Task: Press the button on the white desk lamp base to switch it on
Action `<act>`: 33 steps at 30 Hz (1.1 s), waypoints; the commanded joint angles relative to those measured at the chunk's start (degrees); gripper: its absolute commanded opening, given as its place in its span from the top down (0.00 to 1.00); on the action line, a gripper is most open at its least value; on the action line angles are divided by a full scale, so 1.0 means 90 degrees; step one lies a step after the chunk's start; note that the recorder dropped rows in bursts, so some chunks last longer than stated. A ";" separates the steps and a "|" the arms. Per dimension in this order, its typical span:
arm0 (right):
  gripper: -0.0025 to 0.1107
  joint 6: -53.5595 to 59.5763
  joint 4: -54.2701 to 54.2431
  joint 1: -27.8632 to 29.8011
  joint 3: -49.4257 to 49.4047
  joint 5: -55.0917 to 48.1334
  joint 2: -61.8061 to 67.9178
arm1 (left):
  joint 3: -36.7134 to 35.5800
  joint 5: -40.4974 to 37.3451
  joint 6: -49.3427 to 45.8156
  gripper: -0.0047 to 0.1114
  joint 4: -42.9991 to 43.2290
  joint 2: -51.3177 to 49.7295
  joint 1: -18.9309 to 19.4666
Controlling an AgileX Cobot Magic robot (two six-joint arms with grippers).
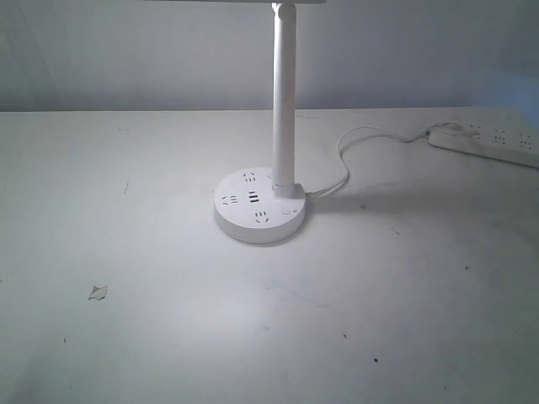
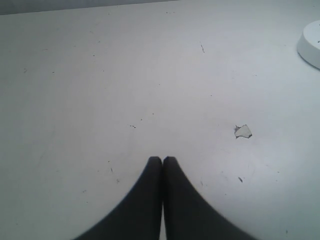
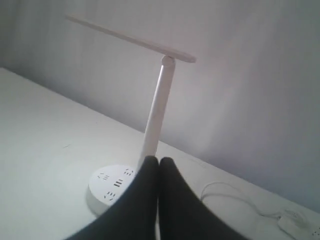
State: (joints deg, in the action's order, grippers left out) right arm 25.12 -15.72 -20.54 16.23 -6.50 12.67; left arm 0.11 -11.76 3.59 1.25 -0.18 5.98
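The white desk lamp base sits mid-table, a round disc with socket holes, dark USB slots and a tall slim post. Its tiny round button lies on the disc's right side, just in front of the post's foot. Neither gripper shows in the exterior view. In the left wrist view my left gripper is shut over bare table, with the base's rim far off at the frame's edge. In the right wrist view my right gripper is shut and covers part of the base; the button is hidden there.
A white cord runs from the base to a long white power strip at the back right. A small chip in the table surface lies front left. The lamp head stretches out above the table.
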 commanded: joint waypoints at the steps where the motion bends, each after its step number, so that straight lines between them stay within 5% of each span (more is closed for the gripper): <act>1: 0.98 -0.0282 -0.0032 0.0008 -0.0944 0.0979 -0.0542 | -0.0012 0.0019 0.0000 0.96 -0.0003 0.0020 -0.0052; 5: 0.98 -0.0755 -0.0044 0.0219 -0.1592 0.1374 -0.0966 | -0.0012 0.0019 0.0000 0.96 -0.0003 0.0020 -0.0052; 14: 0.98 -0.1605 0.0041 0.2083 -0.1803 0.1605 -0.1354 | -0.0012 0.0019 0.0000 0.96 -0.0003 0.0020 -0.0052; 22: 0.98 -0.0814 0.0324 0.2174 -0.1803 0.0221 -0.1354 | -0.0012 0.0019 0.0000 0.96 -0.0003 0.0020 -0.0052; 28: 0.98 -0.2566 0.1786 0.2174 -0.1803 -0.0642 -0.1354 | -0.0012 0.0019 0.0000 0.96 -0.0003 0.0020 -0.0052; 33: 0.98 -0.2663 0.1818 0.2205 -0.1803 -0.1077 -0.1354 | -0.0012 0.0019 0.0000 0.96 -0.0003 0.0020 -0.0052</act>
State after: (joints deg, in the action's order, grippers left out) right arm 2.17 -0.51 -1.27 0.25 -13.81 0.68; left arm 0.11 -11.76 3.59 1.25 -0.18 5.98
